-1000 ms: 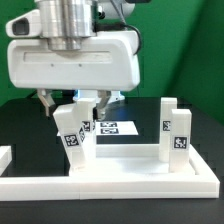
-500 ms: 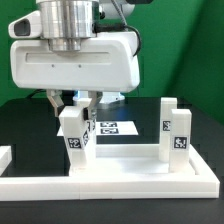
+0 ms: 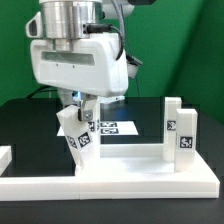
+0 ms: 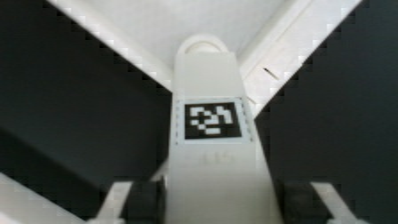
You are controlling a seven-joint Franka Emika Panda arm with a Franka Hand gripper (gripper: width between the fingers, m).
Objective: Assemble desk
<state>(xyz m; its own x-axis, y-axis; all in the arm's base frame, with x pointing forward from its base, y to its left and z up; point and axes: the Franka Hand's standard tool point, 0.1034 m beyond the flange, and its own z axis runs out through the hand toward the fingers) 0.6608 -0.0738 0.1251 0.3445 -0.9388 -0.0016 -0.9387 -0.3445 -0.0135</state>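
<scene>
A white square desk leg (image 3: 79, 138) with black-and-white tags leans tilted at the exterior view's left, its foot at the flat white desk top (image 3: 125, 157). My gripper (image 3: 78, 104) is shut on the leg's upper end and points almost straight down. In the wrist view the leg (image 4: 214, 95) runs away from the gripper (image 4: 217, 205), with a pale finger (image 4: 121, 200) on each side. A second leg (image 3: 178, 130) stands upright on the top at the exterior view's right.
A long white border bar (image 3: 140, 180) lies along the front, and a piece of it (image 3: 5, 155) shows at the far left. The marker board (image 3: 115, 128) lies flat on the black table behind the legs.
The fingers have closed in on the left leg. The hand has turned and shifted toward the exterior view's right, and the leg is still tilted.
</scene>
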